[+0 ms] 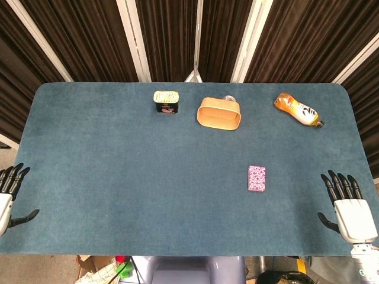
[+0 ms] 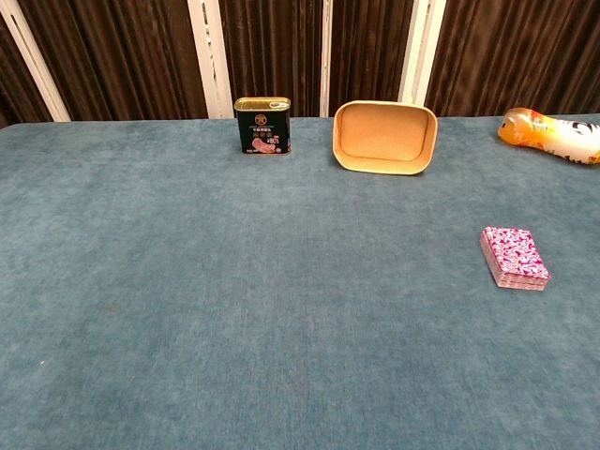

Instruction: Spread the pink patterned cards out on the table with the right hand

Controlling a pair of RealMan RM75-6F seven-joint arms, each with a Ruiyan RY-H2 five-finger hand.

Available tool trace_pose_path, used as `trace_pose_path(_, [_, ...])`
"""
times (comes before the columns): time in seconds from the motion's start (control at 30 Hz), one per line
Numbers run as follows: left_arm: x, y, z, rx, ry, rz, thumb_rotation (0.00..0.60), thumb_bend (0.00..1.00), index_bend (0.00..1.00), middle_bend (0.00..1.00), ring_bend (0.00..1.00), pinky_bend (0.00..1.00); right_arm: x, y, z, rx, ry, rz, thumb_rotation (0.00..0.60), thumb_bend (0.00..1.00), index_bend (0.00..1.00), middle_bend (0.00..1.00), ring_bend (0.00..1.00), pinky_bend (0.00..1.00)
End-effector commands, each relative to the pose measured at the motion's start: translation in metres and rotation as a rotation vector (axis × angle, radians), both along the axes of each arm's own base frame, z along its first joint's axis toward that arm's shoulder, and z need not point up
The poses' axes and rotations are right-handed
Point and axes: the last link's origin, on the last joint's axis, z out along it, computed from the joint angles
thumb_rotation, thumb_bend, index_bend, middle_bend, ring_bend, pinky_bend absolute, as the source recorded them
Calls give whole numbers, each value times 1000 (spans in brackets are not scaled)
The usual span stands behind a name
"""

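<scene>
The pink patterned cards (image 1: 256,178) lie in one neat squared stack on the blue table, right of centre; the chest view shows the stack (image 2: 515,257) at its right side. My right hand (image 1: 348,208) is held above the table's front right corner, fingers apart and extended, holding nothing, well to the right of the stack and a little nearer to me. My left hand (image 1: 10,192) is held above the front left edge, fingers also spread and empty. Neither hand appears in the chest view.
Along the far side stand a dark tin can (image 1: 166,101), a tan bowl tipped on its side (image 1: 219,113) and an orange bottle lying down (image 1: 298,109). The blue table (image 1: 118,177) ends close behind them, with dark curtains beyond.
</scene>
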Motion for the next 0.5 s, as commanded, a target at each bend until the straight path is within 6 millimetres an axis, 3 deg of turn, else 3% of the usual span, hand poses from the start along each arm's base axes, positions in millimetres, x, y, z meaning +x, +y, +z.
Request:
trace_pose_path(0.03, [0,0,0,-5,5,5,600,22,0,0,0,0,0,0,0,-3,0,-1,600,248,0,0,0,0])
trace_pose_path(0.37, [1,-1,2,15,-6,-6,600,23,0,0,0,0,1,0,-1,-5,-16,0,600,248,0,0,0,0])
trace_pose_path(0.5, [1,1,3,18,-12,-17,600,22,0,0,0,0,12,-10,-3,23,-86,-9,600,248,0,0,0,0])
